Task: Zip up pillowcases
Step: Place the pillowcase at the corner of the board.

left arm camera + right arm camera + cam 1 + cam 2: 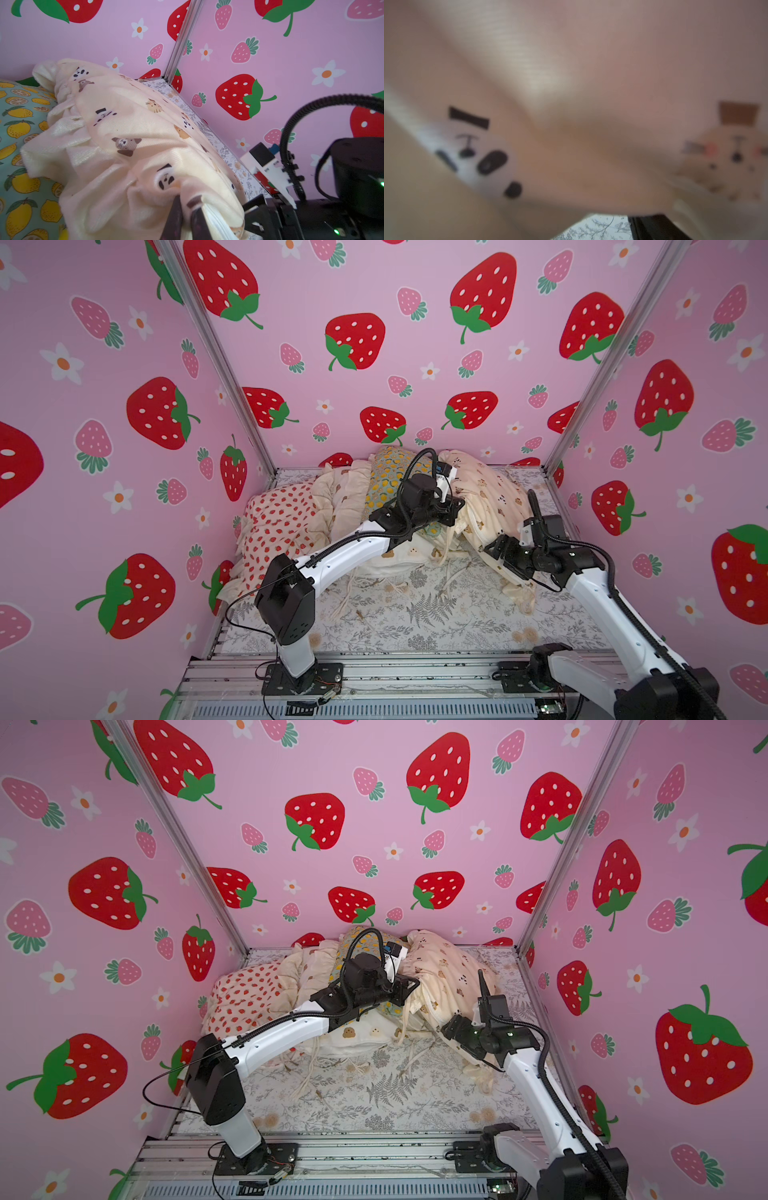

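Four soft pillowcases (338, 497) are heaped at the back of the booth, on a flat grey fern-print sheet (415, 614), with pink strawberry-print walls (374, 302) all round.

Starting from the left, the cream pillowcase with red strawberries (282, 522) slumps near the left wall. Next to it is the ruffled cream pillowcase with brown bear faces (415, 556), half under the white left arm (353, 545), with its thin cream ties (353, 587) trailing on the sheet. Behind that, the teal pillowcase with yellow lemons (384, 485) stands on edge by the back wall.

The arm stretches right across the pile. The left gripper (187, 218) is pinched tight on the plump cream pillowcase with tiny animal faces (486, 497), which sits right of the middle and leans on the lemon one. In the left wrist view the two dark fingers (176, 216) nip a fold of cloth, with a pale ribbed edge just beside them.

The right gripper (492, 551) sits low against the front right side of that same pillowcase. Its own camera shows only blurry cream fabric with a panda face and a sliver of sheet, but that claw is wide open.
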You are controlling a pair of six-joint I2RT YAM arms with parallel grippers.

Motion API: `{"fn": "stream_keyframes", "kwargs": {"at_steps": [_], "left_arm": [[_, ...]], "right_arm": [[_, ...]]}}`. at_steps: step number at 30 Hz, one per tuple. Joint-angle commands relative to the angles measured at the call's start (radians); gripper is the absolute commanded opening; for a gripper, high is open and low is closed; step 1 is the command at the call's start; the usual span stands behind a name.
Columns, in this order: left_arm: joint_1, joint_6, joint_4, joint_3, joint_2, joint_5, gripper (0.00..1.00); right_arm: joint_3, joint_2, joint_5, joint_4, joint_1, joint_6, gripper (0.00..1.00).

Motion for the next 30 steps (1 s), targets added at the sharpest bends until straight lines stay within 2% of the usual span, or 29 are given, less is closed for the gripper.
{"fn": "stream_keyframes", "kwargs": {"at_steps": [1,6,11,13,14,16,18,20,26,30], "left_arm": [[-0.049,-0.017,0.013,0.048,0.072,0.035,0.00],[-0.125,-0.006,0.029,0.159,0.230,0.037,0.00],[-0.137,0.016,-0.005,0.331,0.417,0.013,0.00],[-0.134,0.032,-0.044,0.389,0.463,0.016,0.04],[-0.136,0.043,-0.070,0.405,0.477,0.015,0.12],[-0.134,0.071,-0.094,0.392,0.466,-0.014,0.21],[-0.126,0.081,-0.101,0.347,0.432,-0.043,0.36],[-0.119,0.087,-0.099,0.303,0.390,-0.028,0.44],[-0.116,0.077,-0.118,0.179,0.221,-0.023,0.62],[-0.091,0.056,-0.133,0.063,0.077,-0.059,0.68]], "right_arm": [[0.004,0.068,0.077,0.082,-0.094,-0.045,0.79],[0.023,0.177,0.107,0.171,-0.277,-0.082,0.78],[0.065,0.305,0.166,0.223,-0.380,-0.121,0.78],[0.082,0.345,0.171,0.219,-0.384,-0.141,0.78],[0.081,0.354,0.159,0.219,-0.382,-0.142,0.78],[0.063,0.336,0.122,0.224,-0.382,-0.145,0.79],[0.043,0.286,0.106,0.206,-0.376,-0.147,0.81],[0.029,0.230,0.110,0.170,-0.364,-0.155,0.84],[0.006,0.045,0.118,-0.001,-0.314,-0.181,0.93],[0.017,-0.079,0.130,-0.106,-0.278,-0.207,0.98]]}}
